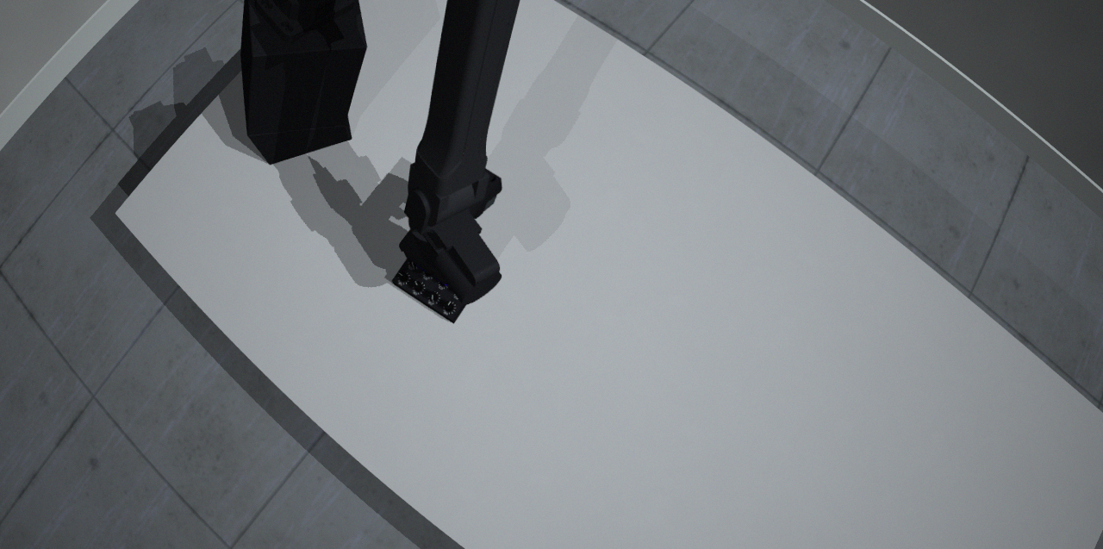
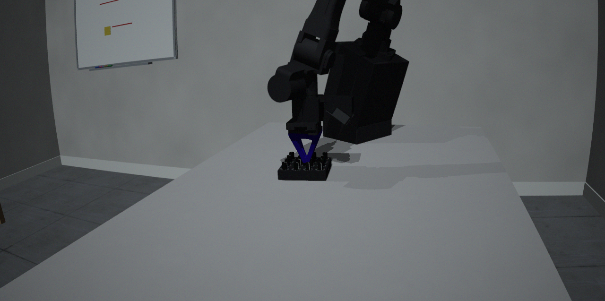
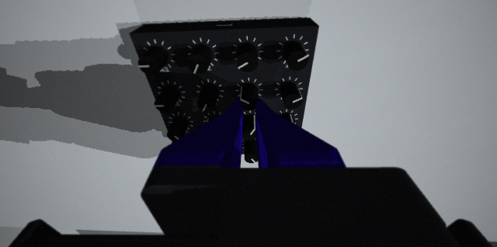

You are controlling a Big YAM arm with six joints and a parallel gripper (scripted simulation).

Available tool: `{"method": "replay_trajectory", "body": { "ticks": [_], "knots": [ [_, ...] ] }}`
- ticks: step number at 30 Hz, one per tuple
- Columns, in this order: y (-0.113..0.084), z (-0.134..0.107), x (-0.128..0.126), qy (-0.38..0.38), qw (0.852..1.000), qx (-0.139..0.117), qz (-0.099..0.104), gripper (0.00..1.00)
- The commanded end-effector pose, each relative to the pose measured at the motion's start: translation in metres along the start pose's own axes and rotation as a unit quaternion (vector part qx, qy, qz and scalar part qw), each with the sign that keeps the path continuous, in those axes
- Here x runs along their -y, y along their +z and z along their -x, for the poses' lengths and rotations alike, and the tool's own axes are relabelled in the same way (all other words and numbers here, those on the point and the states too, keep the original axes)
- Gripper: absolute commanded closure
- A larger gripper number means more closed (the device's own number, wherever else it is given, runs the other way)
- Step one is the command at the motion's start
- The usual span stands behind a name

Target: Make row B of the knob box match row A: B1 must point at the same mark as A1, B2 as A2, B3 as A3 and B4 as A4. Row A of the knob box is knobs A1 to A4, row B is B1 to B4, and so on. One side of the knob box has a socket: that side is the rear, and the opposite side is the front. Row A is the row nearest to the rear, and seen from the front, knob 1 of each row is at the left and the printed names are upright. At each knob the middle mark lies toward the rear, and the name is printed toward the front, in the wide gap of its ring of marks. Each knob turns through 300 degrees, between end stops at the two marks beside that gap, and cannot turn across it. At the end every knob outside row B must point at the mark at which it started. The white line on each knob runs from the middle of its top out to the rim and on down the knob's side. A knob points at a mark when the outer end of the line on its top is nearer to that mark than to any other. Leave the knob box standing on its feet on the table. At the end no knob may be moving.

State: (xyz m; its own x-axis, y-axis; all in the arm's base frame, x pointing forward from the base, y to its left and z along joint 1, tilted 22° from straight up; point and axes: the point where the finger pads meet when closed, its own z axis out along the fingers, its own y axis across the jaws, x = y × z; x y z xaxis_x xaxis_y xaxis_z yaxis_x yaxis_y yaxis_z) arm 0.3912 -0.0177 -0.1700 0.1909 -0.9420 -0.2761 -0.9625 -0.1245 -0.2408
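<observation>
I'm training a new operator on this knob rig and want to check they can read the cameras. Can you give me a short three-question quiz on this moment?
1. True or false: the knob box stands on the table.
2. Pick one. The jaws are: A) open above the box; B) shut on a knob; C) shut on nothing.
3. Fill in: in the wrist view, the fingers are ____ in colour.

Key: 1 true; 2 B; 3 blue.
</observation>
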Motion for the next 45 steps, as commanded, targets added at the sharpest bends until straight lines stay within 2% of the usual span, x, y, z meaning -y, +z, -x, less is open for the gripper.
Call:
{"method": "replay_trajectory", "body": {
  "ticks": [1, 23, 27, 36, 38, 39, 40, 45],
  "knots": [
    [0.004, 0.001, 0.004, -0.011, 1.0, 0.003, -0.001, 0.82],
    [0.003, 0.001, 0.004, -0.009, 1.0, 0.002, -0.002, 0.82],
    [-0.011, -0.001, 0.009, -0.008, 1.0, -0.001, -0.009, 0.82],
    [-0.034, -0.004, 0.003, -0.001, 1.0, -0.001, -0.008, 0.82],
    [-0.034, -0.004, 0.003, -0.001, 1.0, -0.001, -0.008, 0.82],
    [-0.028, 0.003, -0.003, -0.006, 1.0, 0.005, 0.004, 0.82],
    [-0.037, 0.001, 0.003, -0.006, 1.0, 0.001, -0.005, 0.82],
    [-0.046, -0.003, 0.002, -0.001, 1.0, -0.001, -0.007, 0.82]
  ]
}}
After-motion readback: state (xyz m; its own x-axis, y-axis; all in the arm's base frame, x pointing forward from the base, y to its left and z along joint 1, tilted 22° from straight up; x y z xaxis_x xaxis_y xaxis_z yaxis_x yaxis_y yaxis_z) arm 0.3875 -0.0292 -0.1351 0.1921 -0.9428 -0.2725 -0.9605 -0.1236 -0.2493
